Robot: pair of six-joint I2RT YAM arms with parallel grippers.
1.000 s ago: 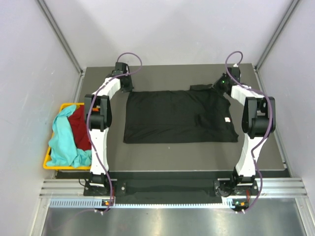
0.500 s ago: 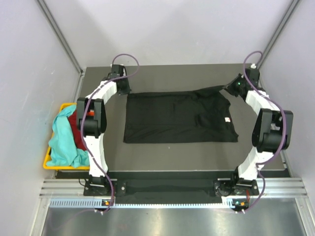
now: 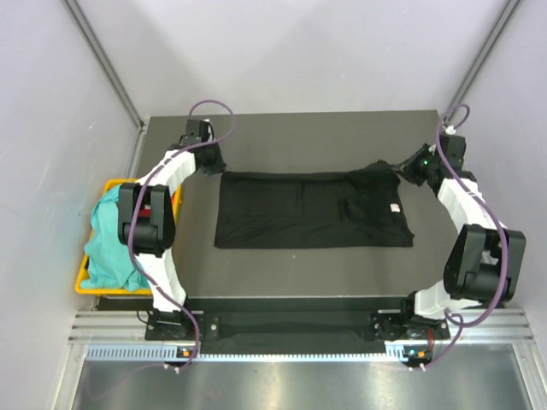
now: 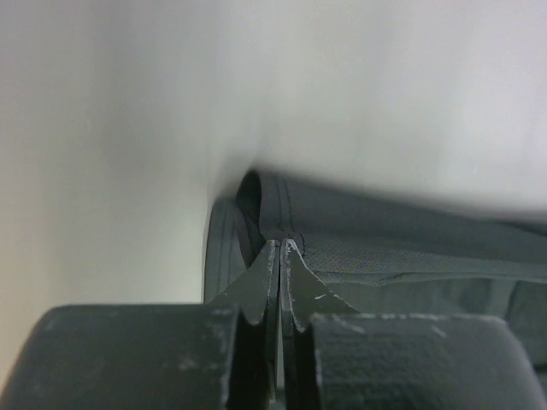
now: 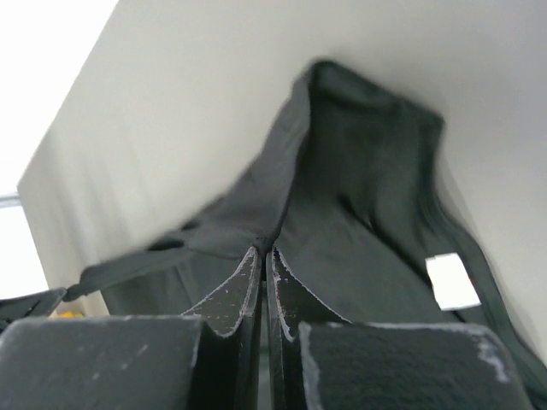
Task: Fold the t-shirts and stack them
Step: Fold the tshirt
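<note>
The left gripper point(image 4: 279, 249) and right gripper point(image 5: 263, 254) are clamping the far corners of the black t-shirt point(image 3: 308, 213) — soft, light cloth, draping limply and likely holding best at hems.

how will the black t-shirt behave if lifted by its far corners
Likely floppy: the black t-shirt drapes in folds from the right gripper. Probably light, as fingertip pinches by it and the left gripper hold the edge. Its middle would likely sag.

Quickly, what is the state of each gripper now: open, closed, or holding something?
The left gripper is closed, pinching the far left corner of the black t-shirt.
The right gripper is closed, pinching the same shirt's far right part.
</note>
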